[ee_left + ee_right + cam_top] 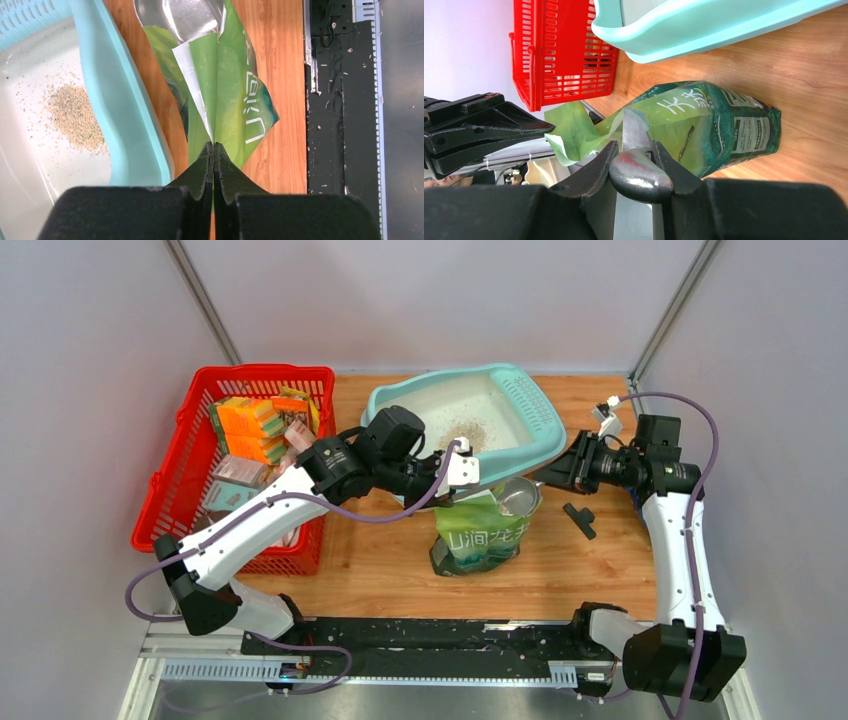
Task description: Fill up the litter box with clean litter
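The light-teal litter box (548,432) sits at the back of the wooden table, with a small beige pile of clean litter (463,432) on its whitish floor. In the left wrist view the litter (75,117) lies left of the box rim (122,100). A green printed bag (478,536) stands just in front of the box. My left gripper (214,146) is shut on the bag's top edge (235,90) and holds the mouth up. My right gripper (635,146) is shut on a grey metal scoop's handle (640,175), whose blade reaches into the bag mouth (674,117).
A red mesh basket (175,490) with sponges and boxes stands at the left. A small black part (579,518) lies on the wood right of the bag. The black base rail (340,115) runs along the near edge. Grey walls close in on both sides.
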Controlling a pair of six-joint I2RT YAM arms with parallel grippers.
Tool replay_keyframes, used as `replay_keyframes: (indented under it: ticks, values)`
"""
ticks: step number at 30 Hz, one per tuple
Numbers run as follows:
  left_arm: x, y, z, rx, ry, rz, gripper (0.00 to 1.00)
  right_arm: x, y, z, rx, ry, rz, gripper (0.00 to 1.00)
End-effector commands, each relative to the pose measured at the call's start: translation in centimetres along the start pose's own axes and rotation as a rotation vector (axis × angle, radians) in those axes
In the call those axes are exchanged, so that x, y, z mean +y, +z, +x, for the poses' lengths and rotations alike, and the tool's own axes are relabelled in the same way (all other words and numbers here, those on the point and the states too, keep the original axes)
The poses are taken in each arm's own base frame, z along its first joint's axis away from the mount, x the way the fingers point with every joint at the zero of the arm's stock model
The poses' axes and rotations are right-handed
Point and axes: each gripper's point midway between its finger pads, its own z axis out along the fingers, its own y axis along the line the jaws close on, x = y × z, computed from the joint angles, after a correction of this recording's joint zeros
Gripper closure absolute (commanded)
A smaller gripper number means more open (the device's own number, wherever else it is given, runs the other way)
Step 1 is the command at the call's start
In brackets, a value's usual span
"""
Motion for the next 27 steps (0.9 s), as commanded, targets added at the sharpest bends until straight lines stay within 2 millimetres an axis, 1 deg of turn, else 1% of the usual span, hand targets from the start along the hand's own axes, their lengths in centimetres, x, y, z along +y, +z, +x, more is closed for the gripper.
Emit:
replay_keyframes:
  ticks: [1,3,6,9,11,15,21,24,27]
  values:
    - [0.3,-1.9,-0.9,-0.017,0.029,-0.031,1.00,1.9,-1.4,-2.1,-0.115,-0.096,0.062,1.00]
    - [0.4,-1.8,-1.1,-0.024,0.033,-0.030,1.00,1.3,-1.3,-2.0,-0.125,-0.123,0.132,1.00]
    - [0.4,-1.9,-1.3,-0.035,0.035,-0.028,1.00,1.6,-1.1,-2.0,-0.133,-0.138,0.151,1.00]
    - [0.5,-1.7,-1.5,-0.042,0.033,-0.023,1.00,2.4,-1.6,-2.3,-0.157,-0.168,0.156,1.00]
    - [0.5,-1.6,-1.5,-0.043,0.032,-0.021,1.00,3.4,-1.9,-2.6,-0.161,-0.182,0.135,1.00]
    - [0.5,-1.5,-1.2,-0.035,0.025,-0.019,1.00,4.0,-1.7,-2.1,-0.129,-0.161,0.096,1.00]
    - [0.6,-1.8,-0.9,-0.022,0.029,-0.030,1.00,5.3,-1.8,-2.9,-0.125,-0.167,0.059,1.00]
    - [0.5,-1.8,-0.6,-0.013,0.027,-0.032,1.00,5.4,-2.0,-3.0,-0.123,-0.163,0.050,1.00]
    - [0.4,-1.9,-0.6,-0.016,0.026,-0.033,1.00,5.1,-2.4,-2.9,-0.114,-0.173,0.063,1.00]
